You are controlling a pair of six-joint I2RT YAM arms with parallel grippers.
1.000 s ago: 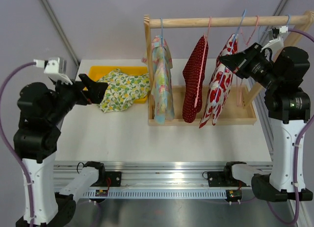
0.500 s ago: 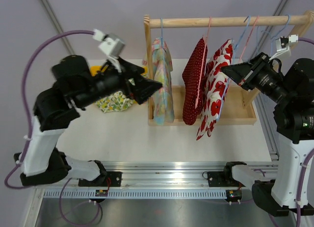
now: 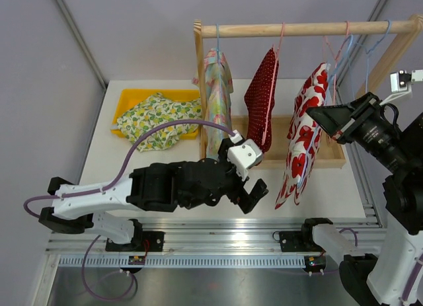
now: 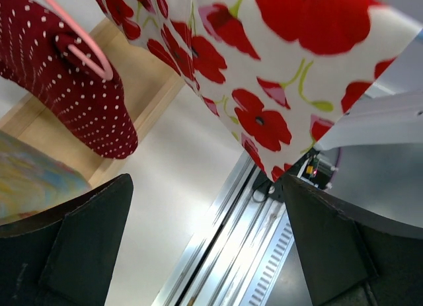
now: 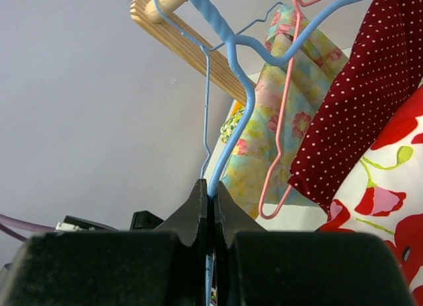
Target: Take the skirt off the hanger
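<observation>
Wrist camera alone shows right fingers clamping blue hanger.

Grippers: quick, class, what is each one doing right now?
Left gripper: open, holding nothing.
Right gripper: closed on the blue hanger.

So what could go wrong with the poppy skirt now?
The right gripper pinches only the thin blue hanger wire, so it might slip or twist when the poppy skirt is tugged. The open left gripper also has the dotted red garment close by and could catch that instead.
</observation>
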